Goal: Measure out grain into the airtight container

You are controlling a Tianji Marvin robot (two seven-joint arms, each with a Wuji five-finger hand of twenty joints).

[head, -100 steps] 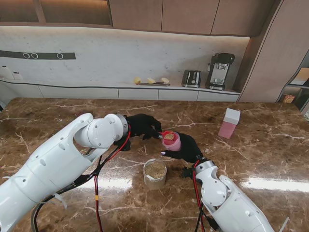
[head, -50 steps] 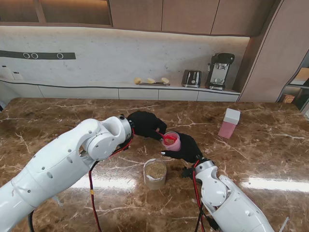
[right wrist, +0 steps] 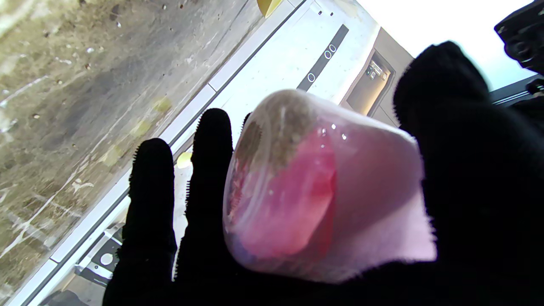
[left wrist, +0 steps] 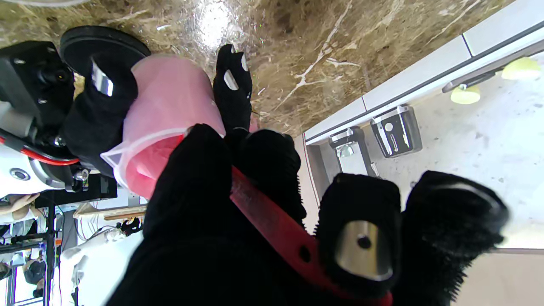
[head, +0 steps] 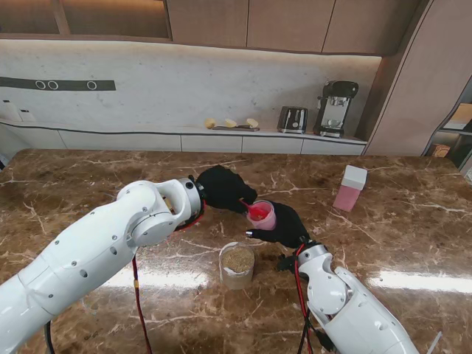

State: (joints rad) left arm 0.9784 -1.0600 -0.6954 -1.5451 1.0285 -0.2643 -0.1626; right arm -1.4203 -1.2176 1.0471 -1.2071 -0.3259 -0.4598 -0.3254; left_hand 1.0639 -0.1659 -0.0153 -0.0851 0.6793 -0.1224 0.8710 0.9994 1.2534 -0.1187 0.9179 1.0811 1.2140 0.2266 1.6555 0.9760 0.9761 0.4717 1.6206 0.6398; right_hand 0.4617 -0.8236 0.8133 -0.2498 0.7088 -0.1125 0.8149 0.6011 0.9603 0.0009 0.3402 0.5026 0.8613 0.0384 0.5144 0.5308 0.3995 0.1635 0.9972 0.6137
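My right hand [head: 284,227] is shut on a translucent pink measuring cup [head: 263,216], held above the table. My left hand [head: 221,188] is shut on a red scoop [head: 256,212] whose bowl is dipped inside the cup. In the left wrist view the scoop's red handle [left wrist: 272,221] runs between my gloved fingers into the pink cup [left wrist: 170,102]. Through the cup wall [right wrist: 306,182] in the right wrist view I see brown grain at the cup's bottom and the red scoop bowl. A clear round container [head: 237,265] with grain in it stands on the table nearer to me than the cup.
A pink box with a white lid [head: 350,188] stands on the marble table [head: 383,243] at the far right. A back counter holds a toaster [head: 293,119], a coffee machine [head: 335,108] and yellow fruit on a tray [head: 231,124].
The scoop, level with grain over the cup one second ago, has tipped into the cup. My left forearm rolled and swung toward the cup. The right hand held still.
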